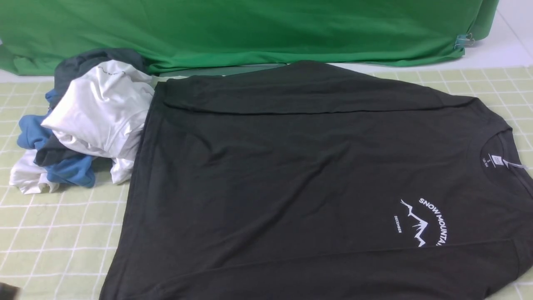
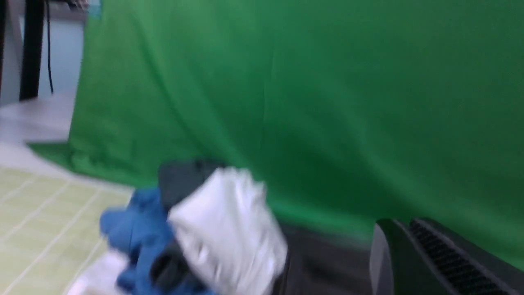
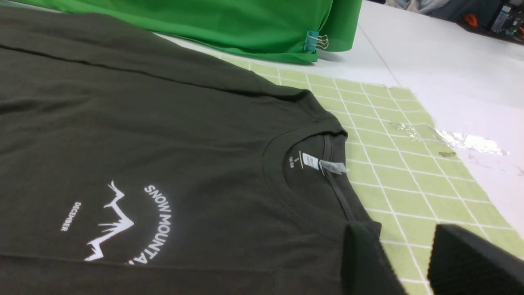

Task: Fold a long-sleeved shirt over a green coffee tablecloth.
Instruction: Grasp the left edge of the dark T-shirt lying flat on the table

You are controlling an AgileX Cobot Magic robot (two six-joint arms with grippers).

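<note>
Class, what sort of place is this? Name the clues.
Probably a staged test bench, not a home: a green backdrop sheet with a binder clip, a checked tablecloth taped onto a white table.

You have soft, even light in the front view. The shirt (image 1: 291, 166) reads dark and flat, and the heap (image 1: 83, 125) throws a faint shadow on the cloth (image 1: 50, 233). Your left wrist view is smeared with motion blur. Your right wrist view is sharp, with glare on the tape (image 3: 462, 141) and the right gripper (image 3: 403, 237) slightly soft.
</note>
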